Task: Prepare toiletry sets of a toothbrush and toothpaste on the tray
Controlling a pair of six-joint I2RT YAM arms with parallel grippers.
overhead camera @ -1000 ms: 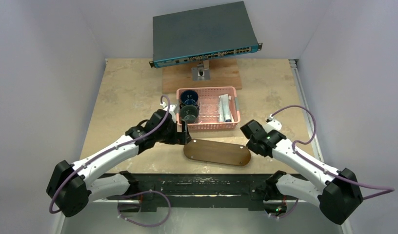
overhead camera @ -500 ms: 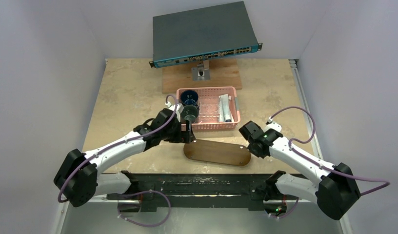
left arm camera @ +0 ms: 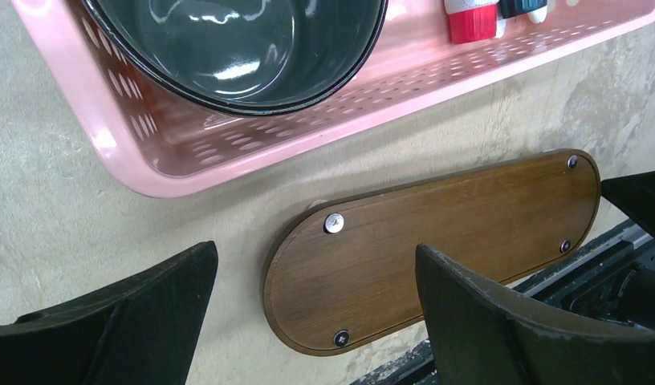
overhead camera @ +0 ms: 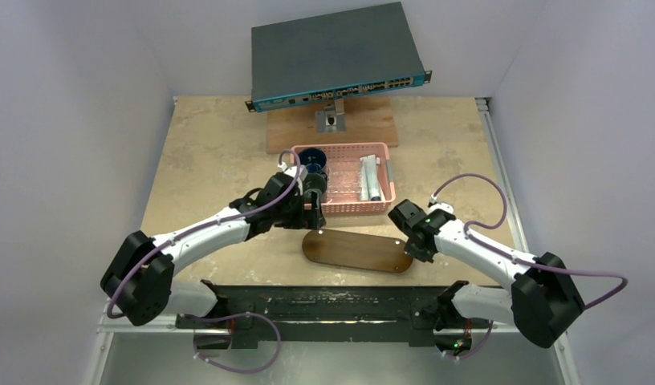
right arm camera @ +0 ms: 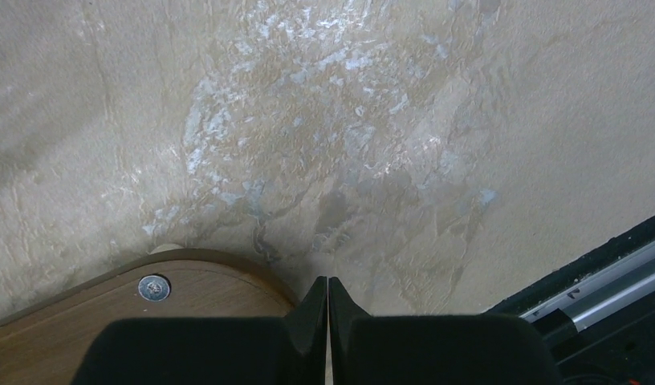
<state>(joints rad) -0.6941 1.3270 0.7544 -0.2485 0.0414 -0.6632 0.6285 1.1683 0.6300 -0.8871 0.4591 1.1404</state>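
**Fetch a set from the basket**

Carry the left claw (left arm camera: 315, 250), spread wide and empty near the left end of the tray (left arm camera: 437, 241), past the mug (left arm camera: 244, 48) to the toiletry sets (overhead camera: 369, 178) lying in the right half of the pink basket (left arm camera: 107, 136). Come down straight and pinch one set across its width. Keep the right claw (right arm camera: 327, 293), pressed shut on nothing, low over the desk (right arm camera: 348, 120) by the tray's right end.

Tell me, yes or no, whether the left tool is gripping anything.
No, the left tool stands wide open, with nothing held between its fingers.
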